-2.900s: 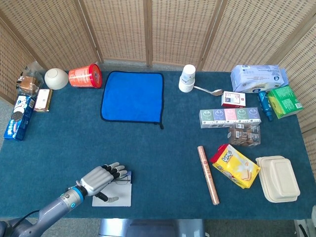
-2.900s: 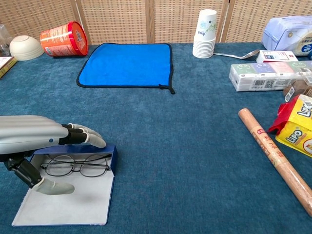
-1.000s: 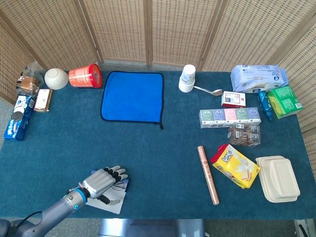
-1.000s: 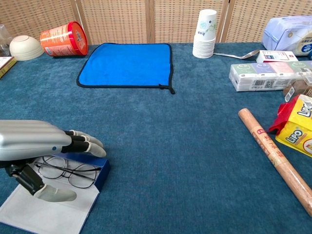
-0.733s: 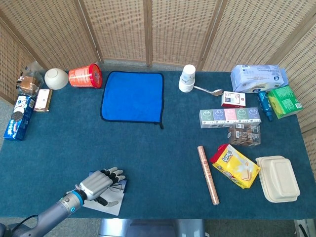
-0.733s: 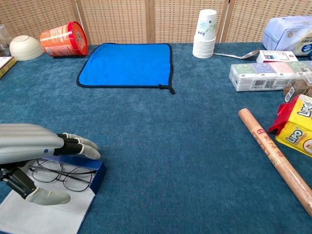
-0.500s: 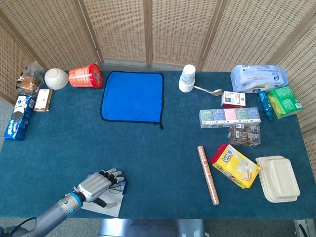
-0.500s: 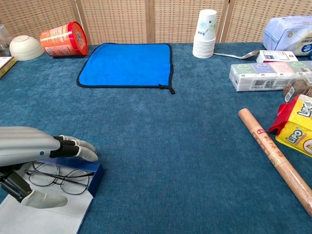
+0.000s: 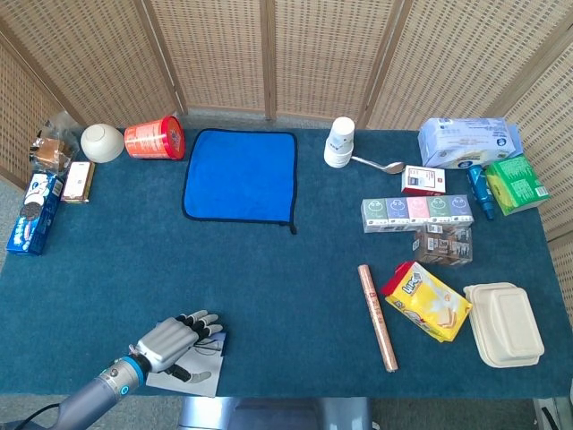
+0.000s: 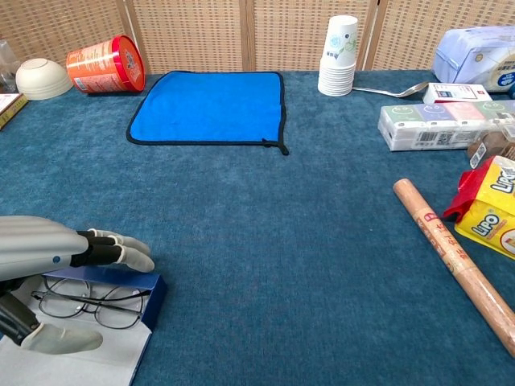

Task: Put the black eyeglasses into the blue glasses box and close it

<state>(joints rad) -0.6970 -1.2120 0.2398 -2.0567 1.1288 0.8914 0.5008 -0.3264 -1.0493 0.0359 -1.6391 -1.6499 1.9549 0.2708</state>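
The blue glasses box [image 10: 154, 293] lies open at the near left corner of the table, its white-lined lid [image 10: 105, 354] flat toward me. The black eyeglasses [image 10: 90, 306] lie inside the box. My left hand [image 10: 44, 251] rests on it: the fingers [image 10: 121, 251] stretch across the far rim and the thumb [image 10: 60, 340] hangs above the lid, apart from them. In the head view the left hand [image 9: 165, 345] covers most of the box [image 9: 218, 343], which sits close to the table's front edge. My right hand shows in neither view.
A blue cloth [image 9: 240, 175] lies at the back centre, with a red can [image 9: 154, 139] and a white bowl [image 9: 102, 141] to its left. Paper cups [image 9: 339, 141], a brown tube [image 9: 378, 316] and a yellow snack bag [image 9: 426, 300] occupy the right side.
The left hand has drawn back toward the near left corner, and the open box with the glasses has slid and turned slightly with it.
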